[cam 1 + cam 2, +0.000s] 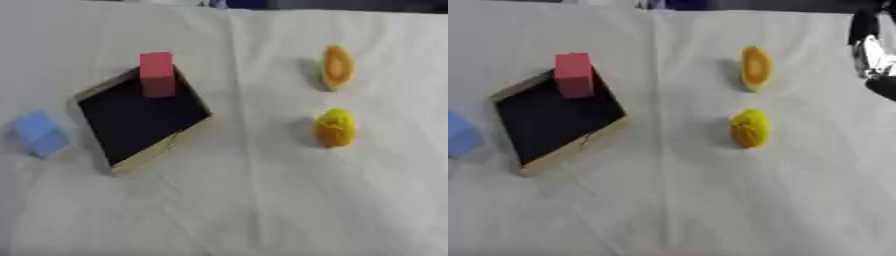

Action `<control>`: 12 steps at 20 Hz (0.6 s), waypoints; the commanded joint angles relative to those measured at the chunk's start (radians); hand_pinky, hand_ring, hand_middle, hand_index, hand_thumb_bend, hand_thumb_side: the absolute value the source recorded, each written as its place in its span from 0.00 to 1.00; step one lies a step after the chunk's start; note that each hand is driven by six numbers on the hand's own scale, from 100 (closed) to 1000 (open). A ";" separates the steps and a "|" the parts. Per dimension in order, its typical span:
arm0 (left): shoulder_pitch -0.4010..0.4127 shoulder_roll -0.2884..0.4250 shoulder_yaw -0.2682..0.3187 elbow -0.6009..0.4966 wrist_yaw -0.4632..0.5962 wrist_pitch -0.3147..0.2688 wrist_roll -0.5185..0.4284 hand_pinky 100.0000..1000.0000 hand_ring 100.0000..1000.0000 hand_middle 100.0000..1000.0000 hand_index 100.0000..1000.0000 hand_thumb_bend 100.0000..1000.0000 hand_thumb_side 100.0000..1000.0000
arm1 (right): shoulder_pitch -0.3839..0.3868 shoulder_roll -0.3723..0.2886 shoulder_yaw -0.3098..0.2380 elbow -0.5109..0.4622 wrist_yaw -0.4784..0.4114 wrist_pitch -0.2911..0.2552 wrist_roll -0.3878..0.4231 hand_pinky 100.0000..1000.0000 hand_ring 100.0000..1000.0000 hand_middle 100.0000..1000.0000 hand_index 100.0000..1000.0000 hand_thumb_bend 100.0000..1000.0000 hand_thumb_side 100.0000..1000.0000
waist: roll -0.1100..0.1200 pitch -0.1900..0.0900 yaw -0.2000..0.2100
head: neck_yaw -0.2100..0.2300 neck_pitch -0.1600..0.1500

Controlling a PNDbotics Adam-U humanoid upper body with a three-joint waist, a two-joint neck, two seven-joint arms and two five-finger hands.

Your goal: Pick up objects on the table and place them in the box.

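A shallow wooden box [163, 148] with a dark inside lies turned like a diamond at the left of the table. A pink-red block [157, 73] stands upright in its far corner. Just left of the box, a light blue block [39, 133] rests on the cloth. On the right lie an orange half fruit [337, 67] and, nearer to me, a yellow lumpy fruit [334, 128]. A black and silver part of my right hand [872, 50] shows only in the right eye view, at the upper right edge, apart from both fruits. My left hand is out of sight.
A white, creased cloth [262, 200] covers the whole table. Dark things run along the far edge at the top.
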 commanded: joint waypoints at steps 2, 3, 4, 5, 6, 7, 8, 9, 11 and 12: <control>-0.005 0.032 0.002 -0.015 -0.006 0.000 0.002 0.66 0.62 0.57 0.74 0.00 0.50 | -0.039 -0.140 0.036 -0.014 0.069 0.031 0.056 0.87 0.82 0.66 0.81 0.00 0.00 | -0.016 -0.018 0.001 | -0.005 0.003; -0.005 0.033 0.002 -0.015 -0.006 0.001 0.002 0.66 0.62 0.57 0.74 0.00 0.50 | -0.048 -0.165 0.050 -0.014 0.084 0.042 0.071 0.87 0.82 0.67 0.81 0.00 0.00 | -0.018 -0.017 0.002 | -0.006 0.003; -0.006 0.033 0.002 -0.015 -0.006 0.001 0.003 0.66 0.62 0.57 0.74 0.00 0.50 | -0.054 -0.190 0.063 -0.014 0.100 0.052 0.087 0.87 0.82 0.67 0.81 0.00 0.00 | -0.019 -0.016 0.004 | -0.008 0.003; -0.007 0.034 0.001 -0.015 -0.006 0.001 0.003 0.66 0.62 0.57 0.74 0.00 0.50 | -0.057 -0.215 0.073 -0.014 0.115 0.061 0.102 0.86 0.82 0.68 0.82 0.00 0.00 | -0.020 -0.015 0.006 | -0.009 0.002; -0.009 0.034 0.000 -0.015 -0.005 0.001 0.003 0.66 0.62 0.57 0.74 0.00 0.50 | -0.056 -0.241 0.084 -0.014 0.131 0.070 0.118 0.86 0.82 0.68 0.82 0.00 0.00 | -0.021 -0.014 0.009 | -0.011 0.000; -0.010 0.034 0.000 -0.015 -0.005 0.001 0.002 0.66 0.62 0.57 0.74 0.00 0.50 | -0.055 -0.266 0.090 -0.014 0.147 0.076 0.132 0.86 0.82 0.69 0.82 0.00 0.00 | -0.021 -0.012 0.012 | -0.013 -0.001; -0.011 0.033 -0.001 -0.015 -0.004 0.001 0.002 0.66 0.62 0.57 0.74 0.00 0.50 | -0.054 -0.291 0.097 -0.014 0.162 0.082 0.146 0.86 0.83 0.70 0.82 0.00 0.00 | -0.021 -0.011 0.015 | -0.015 -0.003; -0.012 0.033 -0.002 -0.015 -0.003 0.001 0.002 0.66 0.62 0.57 0.74 0.00 0.50 | -0.054 -0.316 0.104 -0.014 0.177 0.087 0.160 0.86 0.83 0.72 0.83 0.00 0.01 | -0.021 -0.009 0.018 | -0.017 -0.004; -0.017 0.031 -0.003 -0.015 -0.002 0.001 0.000 0.66 0.62 0.57 0.74 0.00 0.50 | -0.047 -0.366 0.116 -0.014 0.208 0.092 0.187 0.86 0.84 0.73 0.83 0.00 0.06 | -0.021 -0.007 0.024 | -0.022 -0.007; -0.020 0.031 -0.003 -0.015 -0.001 0.001 0.000 0.66 0.62 0.57 0.74 0.00 0.50 | -0.039 -0.392 0.120 -0.014 0.224 0.094 0.200 0.86 0.84 0.74 0.83 0.00 0.06 | -0.021 -0.005 0.027 | -0.023 -0.009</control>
